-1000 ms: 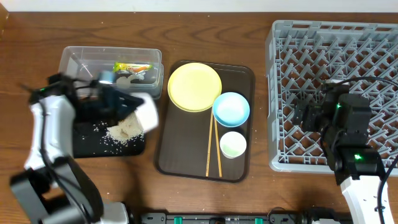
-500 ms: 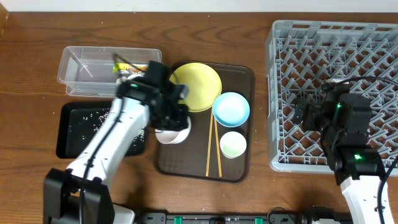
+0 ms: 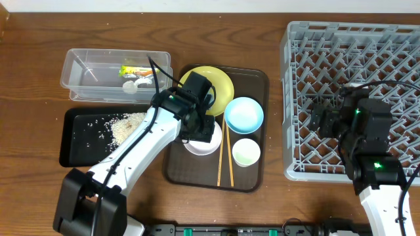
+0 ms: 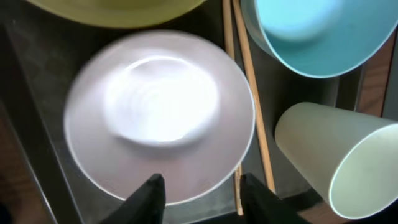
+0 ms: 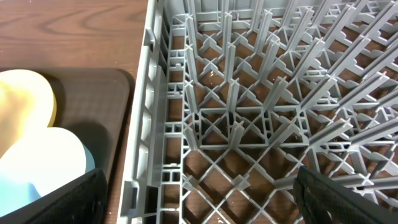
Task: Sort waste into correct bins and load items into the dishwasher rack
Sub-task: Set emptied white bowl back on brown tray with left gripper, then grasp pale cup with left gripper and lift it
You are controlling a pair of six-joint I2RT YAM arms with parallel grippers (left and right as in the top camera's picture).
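Seen from above, the left gripper (image 4: 200, 188) hangs over the white bowl (image 4: 161, 112), its fingers spread and pinching nothing. The bowl stands upright on the brown tray (image 3: 190, 172), just beside the wooden chopsticks (image 3: 224, 157) and next to the yellow plate (image 3: 216, 82). The rice (image 3: 125, 123) lies in the black tray (image 3: 72, 154), and the snack wrapper (image 3: 139, 70) sits in the clear tub (image 3: 79, 65). The waste looks sorted, so loading seems next. The dishwasher rack (image 3: 387, 59) stands close beside the brown tray to the right, with the right gripper (image 5: 208, 194) hovering over it, fingers wide. To do this well, pinch the bowl's rim on the side away from the chopsticks and lift straight up before swinging across. Keep clear of the blue bowl (image 3: 244, 113) and the cup (image 3: 246, 152), which could be knocked over.
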